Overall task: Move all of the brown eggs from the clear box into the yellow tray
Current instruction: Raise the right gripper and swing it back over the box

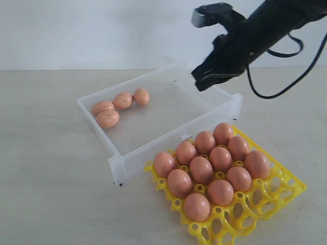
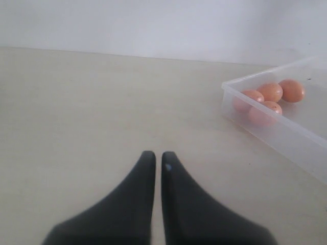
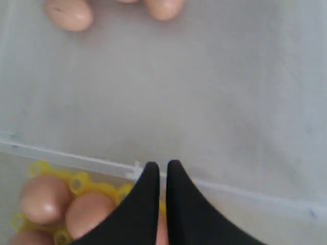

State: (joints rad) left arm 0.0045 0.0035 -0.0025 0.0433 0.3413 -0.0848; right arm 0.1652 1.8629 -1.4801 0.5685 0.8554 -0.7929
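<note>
Inside the clear box, four brown eggs huddle in the far left corner.
Smooth, orange-brown, faintly speckled; about a dozen more fill the yellow tray just beside its near wall. Above the box hangs the right gripper, closed and empty; the left gripper, closed and empty too, is over the table alongside.

Exterior looks down obliquely; all three views share the clear box.

Four brown eggs lie in the clear box — twelve in the yellow tray.
</note>
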